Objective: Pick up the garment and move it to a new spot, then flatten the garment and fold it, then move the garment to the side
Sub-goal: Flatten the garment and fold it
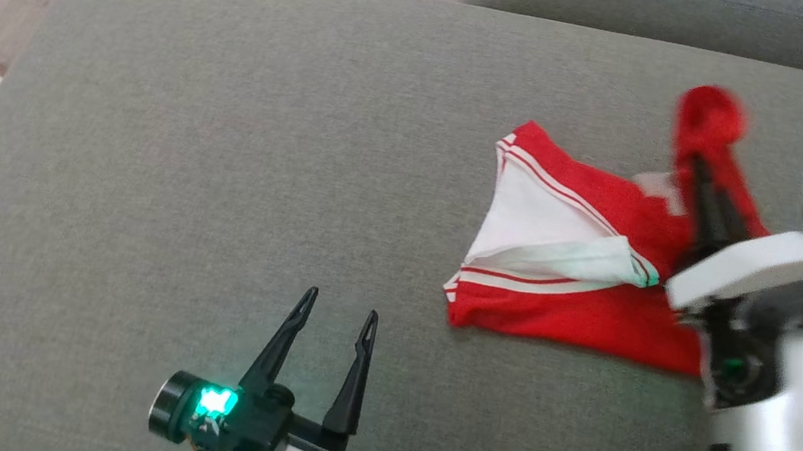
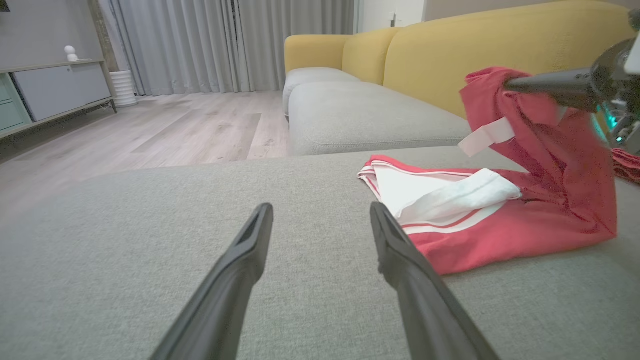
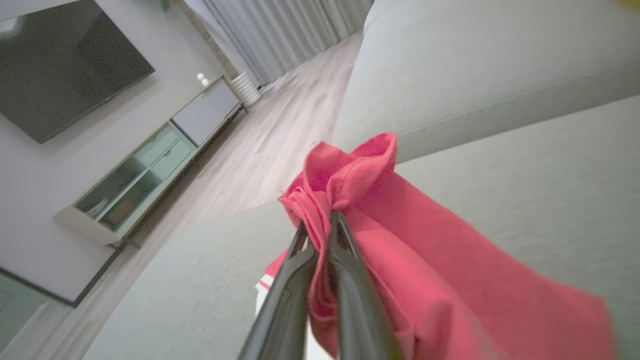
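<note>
The right gripper (image 1: pixel 698 166) is clamping shut on a bunched edge of the red garment (image 1: pixel 574 316), holding that part raised off the grey sofa cushion (image 1: pixel 226 158). The rest of the garment is lying on the cushion, its white-trimmed section facing up. The left gripper (image 1: pixel 340 304) is standing wide open and empty over bare cushion, near the garment's left edge.

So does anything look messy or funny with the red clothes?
Yes. The red garment lies crumpled on the grey cushion, with its white inside flopped out. The right gripper pinches one part up in a bunch, so it hangs lopsided.
</note>
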Controlling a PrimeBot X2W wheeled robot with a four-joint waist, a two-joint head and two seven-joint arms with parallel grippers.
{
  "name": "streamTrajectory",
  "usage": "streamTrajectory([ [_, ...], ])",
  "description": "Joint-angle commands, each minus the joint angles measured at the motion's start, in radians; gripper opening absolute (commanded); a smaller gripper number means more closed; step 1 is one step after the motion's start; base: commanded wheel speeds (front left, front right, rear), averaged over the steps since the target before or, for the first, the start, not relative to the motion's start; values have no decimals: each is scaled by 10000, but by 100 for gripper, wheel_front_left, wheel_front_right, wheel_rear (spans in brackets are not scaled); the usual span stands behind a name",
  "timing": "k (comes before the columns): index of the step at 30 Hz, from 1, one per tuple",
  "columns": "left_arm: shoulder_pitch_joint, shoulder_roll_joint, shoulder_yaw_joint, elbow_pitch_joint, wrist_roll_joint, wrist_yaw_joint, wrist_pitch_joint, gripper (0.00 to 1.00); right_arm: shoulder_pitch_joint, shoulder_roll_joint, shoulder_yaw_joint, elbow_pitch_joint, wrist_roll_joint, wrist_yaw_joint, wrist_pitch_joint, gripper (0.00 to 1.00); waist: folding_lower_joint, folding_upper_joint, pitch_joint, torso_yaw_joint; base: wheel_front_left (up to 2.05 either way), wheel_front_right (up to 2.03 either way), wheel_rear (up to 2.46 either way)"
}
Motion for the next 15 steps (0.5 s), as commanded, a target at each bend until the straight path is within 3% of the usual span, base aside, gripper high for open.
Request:
streamTrajectory([
  [1,-87,-81,299,-235,104,-72,-93,100,-508,79,610,-102,269,-9,-171,0,0,0,17,190,0,0,0],
  [4,-133,-169,333,-129,156,-188,-93,100,-769,82,1848,573,916,-9,-559,0,0,0,71,448,0,0,0],
  [12,-53,-302,430,-37,260,-266,-93,100,-1094,84,3431,1377,1404,-9,-1062,0,0,0,119,633,0,0,0],
  [14,-11,-328,487,-37,280,-269,-93,100,-1092,84,3786,1537,1530,-9,-1091,48,0,0,104,597,0,0,0],
  [15,12,-334,533,-37,283,-268,-93,100,-1077,84,3947,1585,1576,-9,-1091,96,0,0,90,553,0,0,0],
])
